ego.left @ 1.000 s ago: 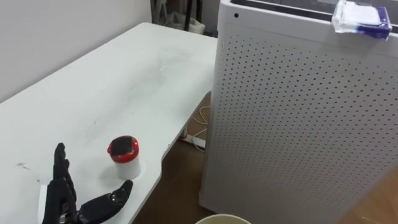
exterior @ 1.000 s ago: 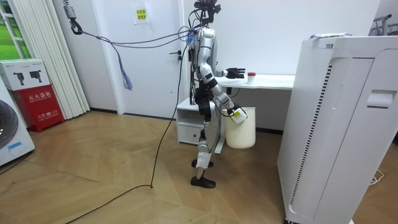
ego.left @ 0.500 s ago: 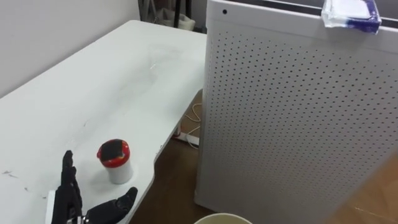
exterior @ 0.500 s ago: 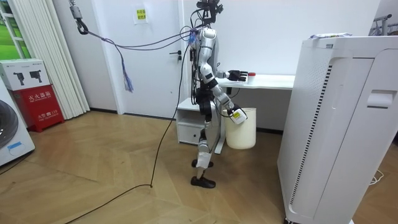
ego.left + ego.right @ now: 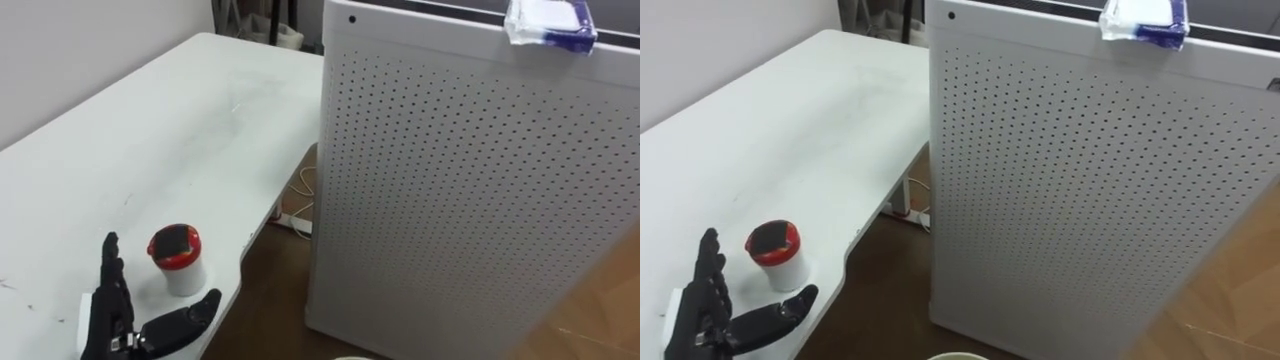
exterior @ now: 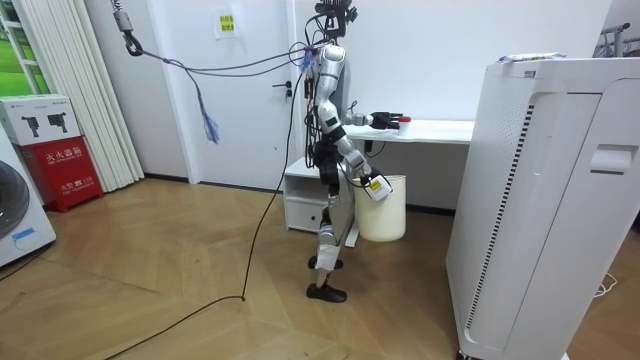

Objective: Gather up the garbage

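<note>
White perforated cabinet (image 5: 450, 190) beside table (image 5: 150, 130), red-lidded cup (image 5: 178, 262) nr left hand (image 5: 108, 320)

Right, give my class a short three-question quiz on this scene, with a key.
1. True or false: the red-lidded cup lies tipped on its side on the table.
2. What rests on top of the perforated white cabinet? A) a plastic packet B) a book C) a bottle
3. Which hand is spread open beside the cup?
Key: 1 false, it stands upright. 2 A. 3 the left hand.
</note>
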Robot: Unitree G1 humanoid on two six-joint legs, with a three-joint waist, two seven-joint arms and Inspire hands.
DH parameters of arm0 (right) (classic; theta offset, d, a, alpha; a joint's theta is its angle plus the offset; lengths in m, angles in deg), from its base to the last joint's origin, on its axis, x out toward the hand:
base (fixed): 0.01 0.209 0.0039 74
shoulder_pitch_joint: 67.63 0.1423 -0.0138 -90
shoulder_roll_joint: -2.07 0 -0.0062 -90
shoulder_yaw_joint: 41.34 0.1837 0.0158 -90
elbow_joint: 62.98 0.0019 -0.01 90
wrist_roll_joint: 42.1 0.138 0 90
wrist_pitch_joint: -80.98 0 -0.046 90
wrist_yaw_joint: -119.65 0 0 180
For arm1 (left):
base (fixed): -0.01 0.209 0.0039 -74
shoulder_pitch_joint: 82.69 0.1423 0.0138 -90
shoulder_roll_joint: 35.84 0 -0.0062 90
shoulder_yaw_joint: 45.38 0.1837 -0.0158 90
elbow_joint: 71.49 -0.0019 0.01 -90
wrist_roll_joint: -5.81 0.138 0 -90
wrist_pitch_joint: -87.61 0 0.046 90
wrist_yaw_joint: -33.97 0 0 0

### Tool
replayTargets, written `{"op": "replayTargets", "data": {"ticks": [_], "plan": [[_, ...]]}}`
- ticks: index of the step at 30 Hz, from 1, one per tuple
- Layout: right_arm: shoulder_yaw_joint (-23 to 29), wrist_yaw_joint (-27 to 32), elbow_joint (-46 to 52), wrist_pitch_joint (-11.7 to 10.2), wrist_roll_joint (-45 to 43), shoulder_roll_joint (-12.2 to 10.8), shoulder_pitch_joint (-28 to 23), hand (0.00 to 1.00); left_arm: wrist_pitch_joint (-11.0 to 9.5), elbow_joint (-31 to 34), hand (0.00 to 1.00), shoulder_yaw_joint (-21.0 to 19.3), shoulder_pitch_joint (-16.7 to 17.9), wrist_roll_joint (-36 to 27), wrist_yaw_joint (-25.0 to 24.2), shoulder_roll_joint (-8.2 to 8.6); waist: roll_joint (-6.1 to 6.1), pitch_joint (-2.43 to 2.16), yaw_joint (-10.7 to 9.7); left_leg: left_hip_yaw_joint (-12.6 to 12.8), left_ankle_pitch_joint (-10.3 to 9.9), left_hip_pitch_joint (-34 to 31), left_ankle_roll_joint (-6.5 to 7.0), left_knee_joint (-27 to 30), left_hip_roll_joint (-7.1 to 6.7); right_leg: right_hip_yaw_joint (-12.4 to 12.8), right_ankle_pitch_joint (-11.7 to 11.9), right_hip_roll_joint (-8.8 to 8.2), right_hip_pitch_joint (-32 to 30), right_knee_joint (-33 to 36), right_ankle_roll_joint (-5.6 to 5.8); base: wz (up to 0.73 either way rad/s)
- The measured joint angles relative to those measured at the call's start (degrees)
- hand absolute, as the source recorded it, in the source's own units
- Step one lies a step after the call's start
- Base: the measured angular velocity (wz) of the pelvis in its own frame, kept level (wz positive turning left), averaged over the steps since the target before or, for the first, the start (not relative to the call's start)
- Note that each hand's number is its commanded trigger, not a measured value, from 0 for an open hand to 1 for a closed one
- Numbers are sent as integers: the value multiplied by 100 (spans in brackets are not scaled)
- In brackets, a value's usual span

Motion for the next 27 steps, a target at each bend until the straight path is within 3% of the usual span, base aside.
{"op": "replayTargets", "data": {"ticks": [17,27], "plan": [[0,-14,-2,0,1,-26,-77,100,0,-13,0,-4,-81,-21,219,-4,11,-4,-17,99,0,96,0,-25,6,96,0,2,24,12,0,-2],[-4,-15,-120,2,5,-27,-100,100,1,-337,0,-2,-189,-132,323,-7,35,-4,-15,113,0,205,1,-50,5,112,0,3,123,1,0,0]]}}
